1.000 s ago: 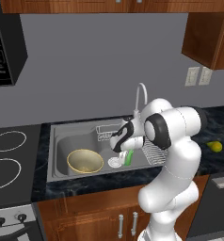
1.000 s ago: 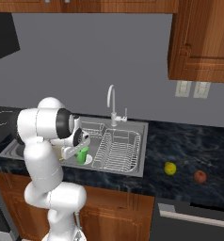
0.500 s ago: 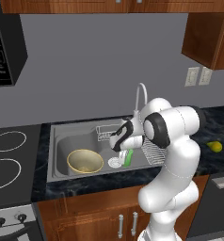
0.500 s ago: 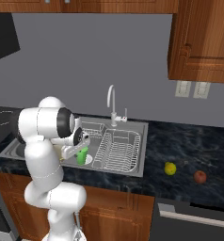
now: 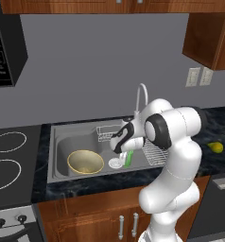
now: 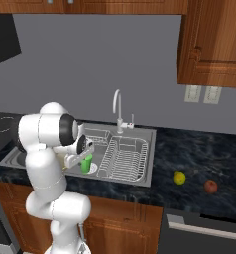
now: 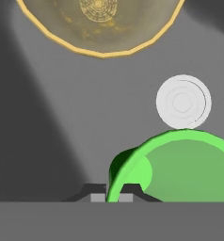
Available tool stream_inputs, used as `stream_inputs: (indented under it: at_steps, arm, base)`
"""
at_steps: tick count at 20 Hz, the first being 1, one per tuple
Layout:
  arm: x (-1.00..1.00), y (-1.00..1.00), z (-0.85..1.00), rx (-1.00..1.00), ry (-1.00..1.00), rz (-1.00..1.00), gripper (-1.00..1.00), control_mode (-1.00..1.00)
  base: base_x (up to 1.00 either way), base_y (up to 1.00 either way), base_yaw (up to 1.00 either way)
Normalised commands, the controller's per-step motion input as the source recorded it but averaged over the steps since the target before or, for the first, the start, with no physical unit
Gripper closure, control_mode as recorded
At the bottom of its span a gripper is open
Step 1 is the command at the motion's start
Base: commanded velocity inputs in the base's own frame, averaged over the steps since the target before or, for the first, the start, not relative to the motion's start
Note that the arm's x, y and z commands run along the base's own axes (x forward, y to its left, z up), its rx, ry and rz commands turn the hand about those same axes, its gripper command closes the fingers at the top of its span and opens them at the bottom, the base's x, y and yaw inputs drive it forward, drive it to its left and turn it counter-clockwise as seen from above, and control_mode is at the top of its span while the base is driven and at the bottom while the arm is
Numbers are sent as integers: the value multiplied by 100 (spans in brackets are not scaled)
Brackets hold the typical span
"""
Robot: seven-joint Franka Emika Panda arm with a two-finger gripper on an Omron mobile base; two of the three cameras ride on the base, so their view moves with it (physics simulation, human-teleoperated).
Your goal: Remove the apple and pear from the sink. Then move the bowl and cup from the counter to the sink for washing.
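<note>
**Green cup at the sink: last placement in hand**

Step in hand: the final one, by my judgement. The small yellow-green pear (image 6: 179, 177) and the small dark red apple (image 6: 210, 186) lie on the dark speckled stone counter (image 6: 199, 154), well apart from the basin. The wide pale yellow-tan bowl (image 5: 85, 161) sits on the floor of the grey metal sink (image 5: 62, 142).

Gripper (image 7: 112, 197): the two dark finger tips stand close together astride the rim of the small bright green cup (image 7: 180, 164), one inside the wall and one outside; the jaws are closed on that rim. The cup hangs over the sink floor beside the round pale drain (image 7: 183, 101), upright or nearly so. Whether its base touches the floor cannot be told.

Next move, as judged: lower the cup if it is not down, spread the jaws, lift straight up clear of the rim so the cup does not tip.

Count:
- bowl: one
- cup: one
- apple: one
- pear: one
- drain: one
- curved chrome faucet (image 6: 116, 104): one
- wire dish rack (image 6: 124, 158): one large; a smaller wire basket (image 5: 106, 133) at the back.
</note>
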Motion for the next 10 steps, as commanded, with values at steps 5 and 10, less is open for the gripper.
stream_inputs:
  at_steps: [5,10]
  arm:
    - [0,1,-22,0,-11,-4,100,-100]
    - [0,1,-22,0,-7,-6,100,-100]
  base:
    - [0,0,0]
    - [0,0,0]
